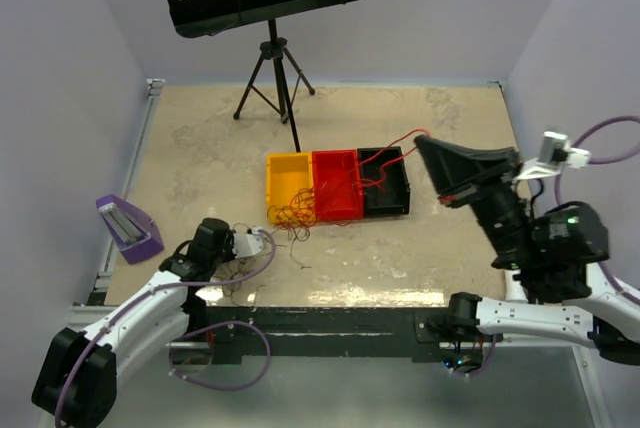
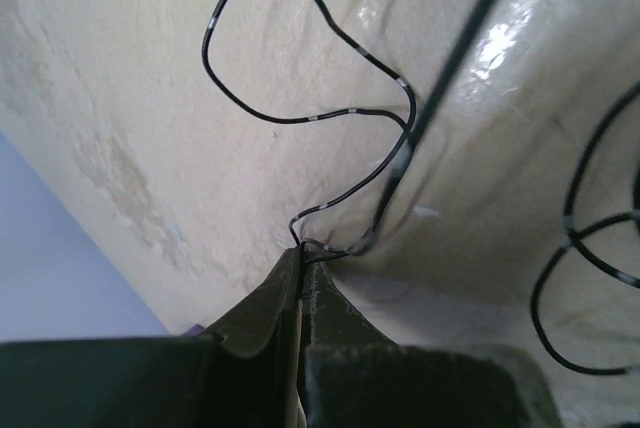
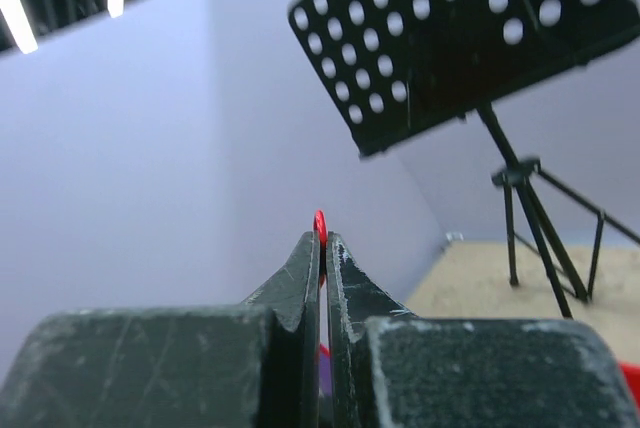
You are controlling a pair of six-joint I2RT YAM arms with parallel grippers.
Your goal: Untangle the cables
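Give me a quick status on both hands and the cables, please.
Left hand shut on black cable. Right hand shut on red cable, raised. Tangle by yellow bin; red cable trails across black bin.

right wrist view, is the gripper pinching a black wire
No: a red cable pokes out between the closed jaws of the right gripper.

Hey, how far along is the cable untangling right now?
Early to midway. Done: some black strands lie loose on the table. In hand: the left gripper pinches a black cable; the right gripper holds a red cable lifted. Left: a red bunch snarled across the yellow bin and red bin.
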